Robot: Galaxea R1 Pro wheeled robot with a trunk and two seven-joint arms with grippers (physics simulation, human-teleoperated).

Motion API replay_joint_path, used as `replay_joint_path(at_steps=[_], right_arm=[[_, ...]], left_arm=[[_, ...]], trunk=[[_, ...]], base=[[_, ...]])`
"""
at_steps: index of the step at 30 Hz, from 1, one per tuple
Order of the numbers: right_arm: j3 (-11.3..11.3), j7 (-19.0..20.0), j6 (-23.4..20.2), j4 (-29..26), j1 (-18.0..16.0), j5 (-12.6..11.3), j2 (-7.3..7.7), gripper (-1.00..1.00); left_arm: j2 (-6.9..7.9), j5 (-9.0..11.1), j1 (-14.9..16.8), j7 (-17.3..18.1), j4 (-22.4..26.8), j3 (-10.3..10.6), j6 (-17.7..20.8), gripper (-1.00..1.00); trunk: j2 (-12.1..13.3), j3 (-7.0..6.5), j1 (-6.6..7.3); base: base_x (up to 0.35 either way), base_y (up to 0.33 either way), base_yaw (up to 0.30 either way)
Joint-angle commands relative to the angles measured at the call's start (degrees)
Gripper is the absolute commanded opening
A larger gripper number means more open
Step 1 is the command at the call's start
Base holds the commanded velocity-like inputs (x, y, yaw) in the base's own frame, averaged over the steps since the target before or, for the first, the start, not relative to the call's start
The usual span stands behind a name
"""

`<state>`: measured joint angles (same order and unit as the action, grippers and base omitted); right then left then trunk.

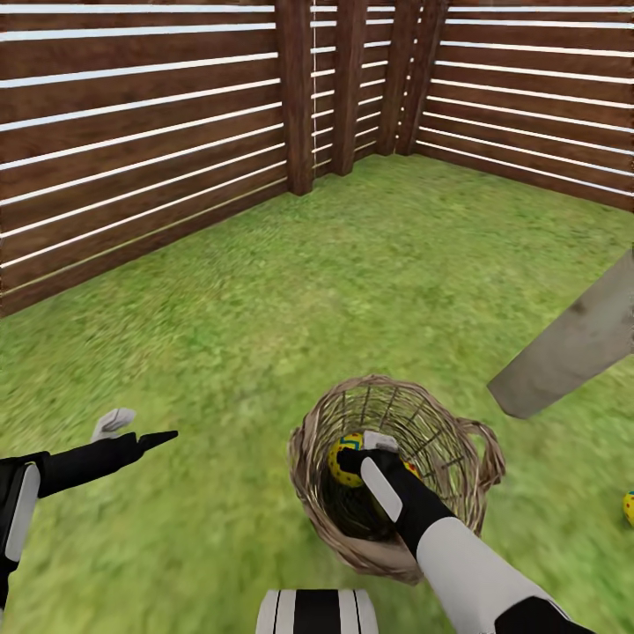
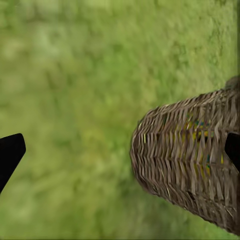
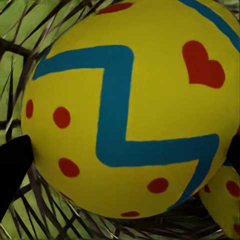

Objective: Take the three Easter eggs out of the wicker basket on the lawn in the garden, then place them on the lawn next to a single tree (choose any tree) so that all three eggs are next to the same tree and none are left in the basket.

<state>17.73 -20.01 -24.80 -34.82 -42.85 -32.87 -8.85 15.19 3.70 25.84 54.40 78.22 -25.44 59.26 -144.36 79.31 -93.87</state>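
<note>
right gripper [image 1: 365, 449] inside wicker basket [image 1: 475, 480], lower centre of the head view.
jaws spread either side of a yellow easter egg [image 3: 125, 110], not clamped; second egg [image 3: 225, 197] beside it; third egg [image 1: 629, 508] on lawn [image 1: 220, 308] at right edge; left gripper [image 1: 132, 430] open, lower left.

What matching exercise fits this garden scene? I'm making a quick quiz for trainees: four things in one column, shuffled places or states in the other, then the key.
Things:
1. right gripper
2. left gripper
3. wicker basket
4. egg at the picture's right edge

Places or states:
A. lies on the lawn, outside the basket
B. reaches inside the basket, at an egg
C. hovers over bare grass, holding nothing
D. stands on the grass, eggs inside

Pairs: 1-B, 2-C, 3-D, 4-A
</note>
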Motion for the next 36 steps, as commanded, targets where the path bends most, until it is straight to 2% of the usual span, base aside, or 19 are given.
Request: replay_joint_path(at_steps=[1,4,11,32,36], right_arm=[[0.3,-1.6,-0.3,-0.1,0.0,-0.6,0.05,-1.0],[0.2,-3.6,-2.7,-0.1,-0.1,-0.6,0.06,-1.0],[0.1,-3.8,-4.9,-0.1,-0.1,-0.6,0.06,-1.0],[-0.1,-3.8,-5.5,0.0,-1.4,-0.8,-0.2,-1.0],[-0.1,-3.8,-7.2,-0.1,-1.5,-1.1,-0.16,-1.0]], left_arm=[[0.01,0.3,0.0,-0.1,0.0,0.0,0.5,1.0],[0.01,0.3,0.0,-0.1,0.0,-0.1,0.5,1.0],[0.01,0.4,0.0,-0.1,0.0,-0.2,0.5,1.0],[0.0,0.5,0.0,0.0,0.0,-0.4,0.6,1.0],[0.01,0.5,0.0,0.0,0.0,-0.6,0.6,1.0]], trunk=[[0.0,-0.19,0.03],[0.0,-0.85,0.11],[0.1,-2.4,0.29],[0.4,-7.06,0.83],[0.5,-7.94,0.94]], base=[[0.0,0.0,0.0],[0.0,0.0,0.0],[0.0,0.0,0.0],[-0.053,0.0,0.0],[-0.134,0.0,0.0]])
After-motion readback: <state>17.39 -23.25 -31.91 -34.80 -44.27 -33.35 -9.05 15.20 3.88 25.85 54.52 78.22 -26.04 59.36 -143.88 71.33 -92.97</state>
